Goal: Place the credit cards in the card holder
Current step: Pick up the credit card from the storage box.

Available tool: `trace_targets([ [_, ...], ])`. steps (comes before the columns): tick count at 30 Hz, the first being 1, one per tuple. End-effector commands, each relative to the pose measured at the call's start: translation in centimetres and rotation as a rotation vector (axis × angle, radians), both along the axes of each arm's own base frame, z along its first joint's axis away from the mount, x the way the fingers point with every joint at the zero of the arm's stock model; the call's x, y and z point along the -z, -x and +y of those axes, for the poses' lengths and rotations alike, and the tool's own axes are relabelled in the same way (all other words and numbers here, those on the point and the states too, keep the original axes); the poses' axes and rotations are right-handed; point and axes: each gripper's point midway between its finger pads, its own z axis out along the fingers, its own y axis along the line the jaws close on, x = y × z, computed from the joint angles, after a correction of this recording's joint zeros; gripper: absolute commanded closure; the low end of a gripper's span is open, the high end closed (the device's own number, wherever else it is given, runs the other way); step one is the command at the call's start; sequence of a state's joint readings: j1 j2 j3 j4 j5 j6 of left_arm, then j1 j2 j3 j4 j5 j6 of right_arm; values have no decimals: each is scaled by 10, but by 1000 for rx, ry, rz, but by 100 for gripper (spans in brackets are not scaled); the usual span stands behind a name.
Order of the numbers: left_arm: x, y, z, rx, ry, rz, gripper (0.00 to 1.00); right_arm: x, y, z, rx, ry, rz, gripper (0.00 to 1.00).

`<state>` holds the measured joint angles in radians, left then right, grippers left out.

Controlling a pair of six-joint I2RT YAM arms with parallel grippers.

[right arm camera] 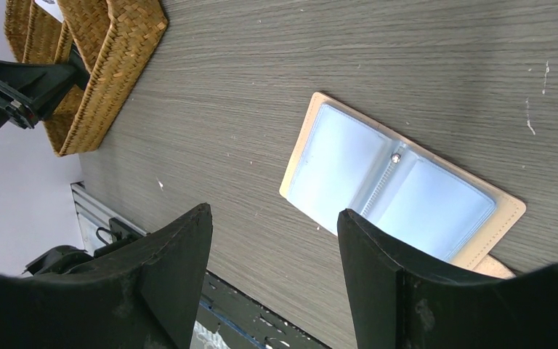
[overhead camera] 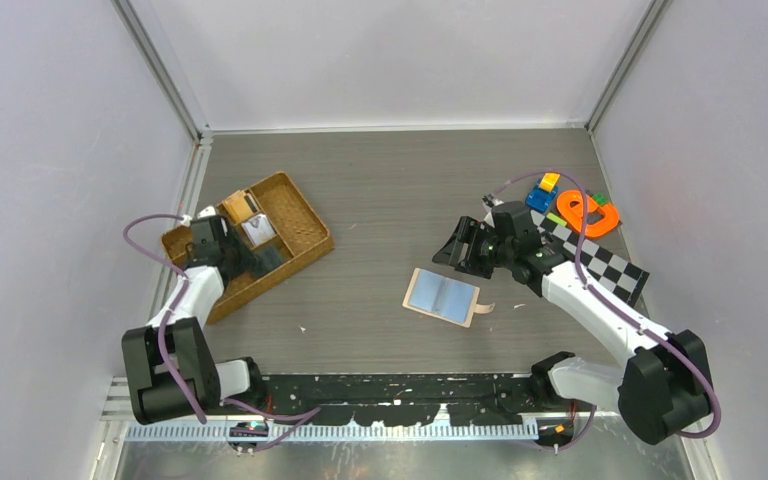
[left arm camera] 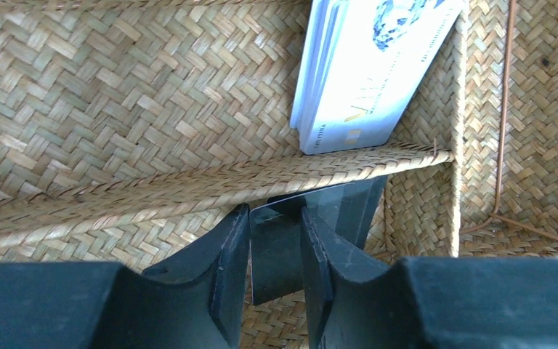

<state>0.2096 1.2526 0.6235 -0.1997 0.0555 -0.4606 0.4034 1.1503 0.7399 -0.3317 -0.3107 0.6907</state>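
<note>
In the left wrist view a dark credit card (left arm camera: pixel 276 254) stands on edge in a compartment of the wicker tray (left arm camera: pixel 116 87), leaning on a divider. My left gripper (left arm camera: pixel 275 211) has its jaws drawn in on either side of it, and they are still closing. A stack of pale blue-white credit cards (left arm camera: pixel 363 73) leans in the compartment beyond. The peach card holder (overhead camera: pixel 443 295) lies open on the table, pale pockets up. My right gripper (overhead camera: pixel 457 248) hovers just behind it, open and empty (right arm camera: pixel 275 211).
The wicker tray (overhead camera: pixel 305 215) sits at the left, with a grey-silver card (overhead camera: pixel 257 230) and a brown item (overhead camera: pixel 235 207) inside. Coloured toys (overhead camera: pixel 580 210) and a checkered mat (overhead camera: pixel 600 262) lie at the right. Grey walls enclose the table on three sides.
</note>
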Motion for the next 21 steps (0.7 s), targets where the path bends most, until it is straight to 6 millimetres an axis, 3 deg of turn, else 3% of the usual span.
trace_targets([
  [1,-1,8,15,-55,-67,4,69,-8,2,0,0,-21,-19,31],
  [12,-15,12,-2,-2,-4,-59,90,-6,3,-1,4,-19,-13,32],
  [21,-32,11,-22,88,56,-127,100,-3,3,0,-2,-16,-2,32],
])
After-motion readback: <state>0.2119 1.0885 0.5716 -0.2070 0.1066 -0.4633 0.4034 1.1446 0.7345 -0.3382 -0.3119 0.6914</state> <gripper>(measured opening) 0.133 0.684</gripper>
